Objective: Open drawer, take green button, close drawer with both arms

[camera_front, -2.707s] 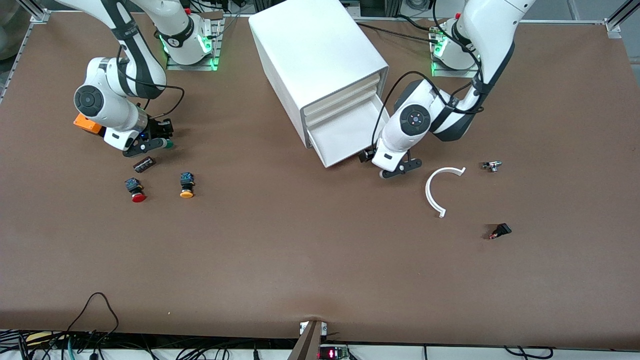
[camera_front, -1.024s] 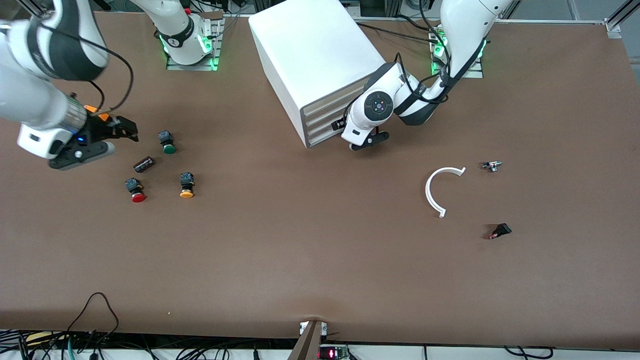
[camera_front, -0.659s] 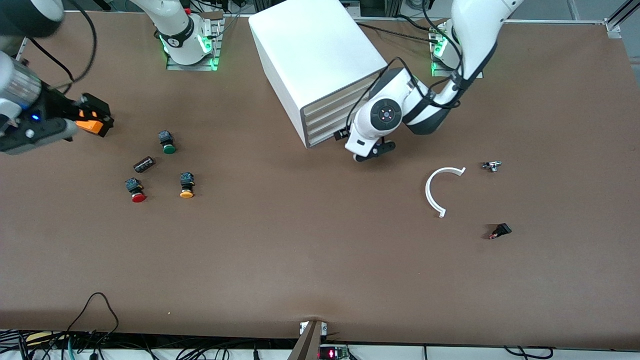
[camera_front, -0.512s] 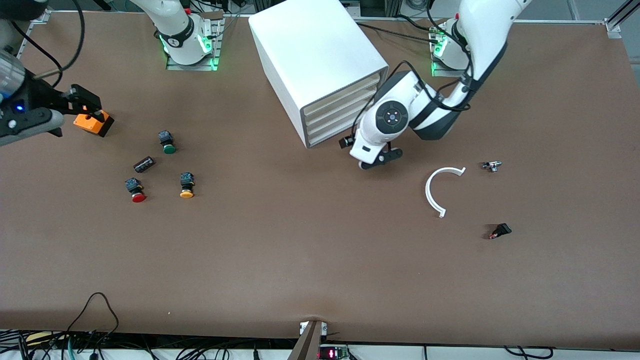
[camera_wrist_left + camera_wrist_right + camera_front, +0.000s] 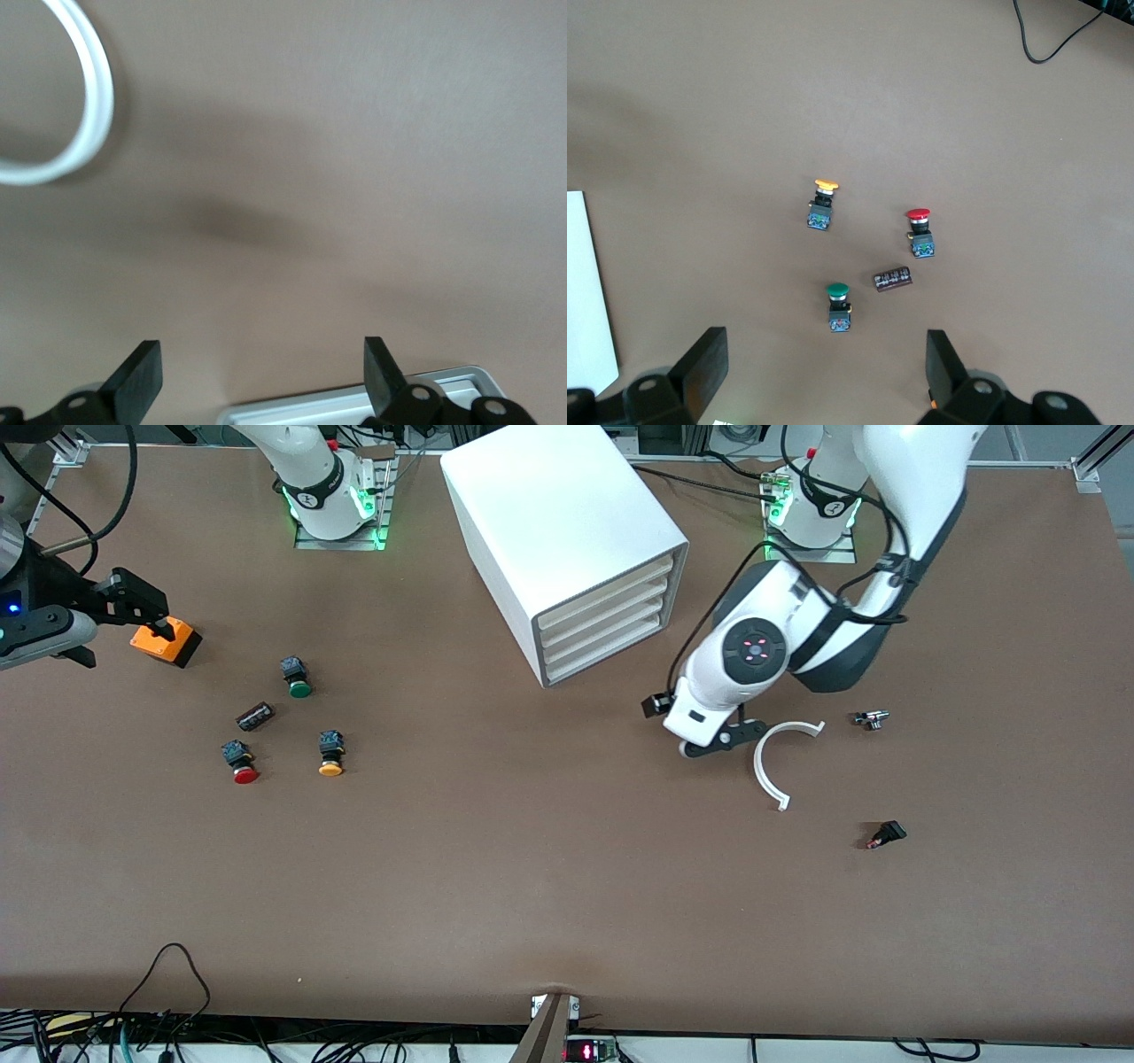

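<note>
The white cabinet (image 5: 567, 531) stands at the back middle with all its cream drawer fronts flush. The lowest drawer (image 5: 609, 652) is shut. The green-capped button (image 5: 299, 678) lies on the table toward the right arm's end, with nothing holding it. The right wrist view looks down on the button (image 5: 838, 305) from high up. My right gripper (image 5: 120, 627) hangs open and empty over the orange box (image 5: 166, 640). My left gripper (image 5: 725, 740) is open and empty, well above the table beside the white ring (image 5: 769, 766), away from the cabinet front.
A red-capped button (image 5: 239, 763), a yellow-capped button (image 5: 330, 754) and a small black part (image 5: 254, 715) lie near the green one. A metal fitting (image 5: 873, 718) and a black switch (image 5: 886, 833) lie toward the left arm's end. A cable (image 5: 177, 965) loops at the front edge.
The open drawer has been pushed shut. My left gripper then drew back from the cabinet to the white ring. My right gripper left the green button on the table and rose away.
</note>
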Available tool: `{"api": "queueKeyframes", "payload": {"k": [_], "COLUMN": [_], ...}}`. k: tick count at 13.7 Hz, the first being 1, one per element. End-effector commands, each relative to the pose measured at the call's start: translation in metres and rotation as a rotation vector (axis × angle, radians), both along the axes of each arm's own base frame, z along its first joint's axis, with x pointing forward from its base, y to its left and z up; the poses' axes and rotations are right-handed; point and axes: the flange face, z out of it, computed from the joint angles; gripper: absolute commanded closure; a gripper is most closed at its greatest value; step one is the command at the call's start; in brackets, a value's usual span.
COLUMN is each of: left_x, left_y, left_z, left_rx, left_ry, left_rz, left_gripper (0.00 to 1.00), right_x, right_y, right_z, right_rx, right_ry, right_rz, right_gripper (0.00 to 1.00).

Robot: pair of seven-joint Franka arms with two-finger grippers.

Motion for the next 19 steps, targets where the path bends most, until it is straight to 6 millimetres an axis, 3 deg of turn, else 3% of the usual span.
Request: {"api": "queueKeyframes", "payload": {"k": [1, 5, 12, 15, 19], "left_x": [0.019, 0.031, 0.029, 0.023, 0.007], "left_y": [0.051, 0.131, 0.250, 0.282, 0.305], "left_z": [0.036, 0.076, 0.141, 0.168, 0.198], "left_rx": [0.020, 0.039, 0.065, 0.071, 0.075], "left_ry": [-0.070, -0.079, -0.119, -0.160, -0.178], "left_rz": [-0.081, -0.166, -0.264, -0.285, -0.297], "left_gripper": [0.00, 0.00, 0.00, 0.00, 0.00], "right_x": [0.004, 0.011, 0.013, 0.014, 0.014], "right_y": [0.003, 0.001, 0.003, 0.002, 0.002], "right_z": [0.004, -0.004, -0.003, -0.003, -0.002], "right_rx": [0.012, 0.008, 0.012, 0.012, 0.013], "right_ry": [0.008, 0.006, -0.012, -0.015, -0.021], "right_rz": [-0.004, -0.012, -0.009, -0.011, -0.013], "right_gripper": [0.01, 0.01, 0.01, 0.01, 0.01]}}
